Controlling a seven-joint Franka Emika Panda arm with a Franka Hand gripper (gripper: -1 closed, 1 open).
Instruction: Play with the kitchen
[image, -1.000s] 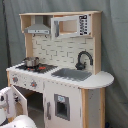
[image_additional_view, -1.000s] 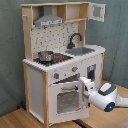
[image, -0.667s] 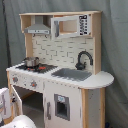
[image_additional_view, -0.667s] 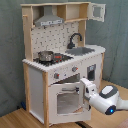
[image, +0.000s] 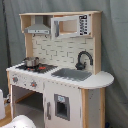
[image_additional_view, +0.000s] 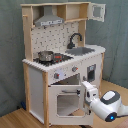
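- Your kitchen (image_additional_view: 62, 60) stands upright on the wood floor (image_additional_view: 15, 119): white and light wood, grey hood, black faucet (image_additional_view: 75, 39), grey sink (image: 71, 74), small pot (image_additional_view: 45, 55) on the stove.
- Windowed oven door (image_additional_view: 68, 100) hangs ajar.
- Your gripper (image_additional_view: 89, 92) sits at that door's right edge; can't tell how wide its fingers are.

kitchen (image_additional_view: 60, 65) counter: pot (image_additional_view: 46, 56) on the stove and faucet (image_additional_view: 75, 39) behind the sink stand in the way; bare top between them | oven door (image_additional_view: 68, 100) hangs open in the second exterior view, arm (image_additional_view: 102, 102) just beside it | floor (image_additional_view: 20, 119) left of kitchen free
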